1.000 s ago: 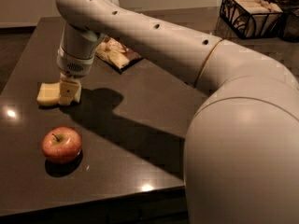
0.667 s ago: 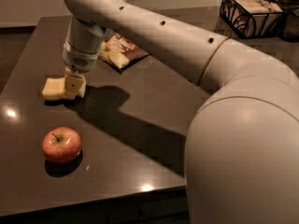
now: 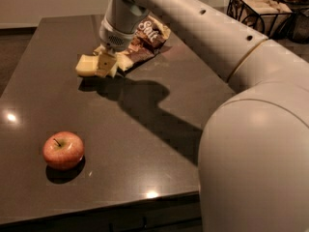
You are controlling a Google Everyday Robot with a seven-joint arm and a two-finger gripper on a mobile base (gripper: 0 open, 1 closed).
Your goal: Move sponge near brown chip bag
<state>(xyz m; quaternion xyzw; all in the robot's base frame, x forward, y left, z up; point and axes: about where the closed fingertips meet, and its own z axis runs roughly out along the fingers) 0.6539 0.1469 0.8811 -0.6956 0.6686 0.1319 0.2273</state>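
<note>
The pale yellow sponge [image 3: 86,65] hangs a little above the dark table [image 3: 145,144], with its shadow under it. My gripper [image 3: 108,65] is shut on the sponge's right end, and most of the sponge sticks out to the left of the cream fingers [image 3: 105,64]. The brown chip bag [image 3: 146,43], with white "Salt" lettering, lies on the table just right of and behind the gripper. My arm's wrist hides the bag's left part. The sponge is right beside the bag.
A red apple [image 3: 63,150] sits near the table's front left. A black wire basket [image 3: 260,11] with packets stands at the back right. My large cream arm fills the right side of the view. The table's front edge runs along the bottom.
My gripper has carried the sponge back and to the right, from the table's left side to just beside the chip bag. The apple has not moved.
</note>
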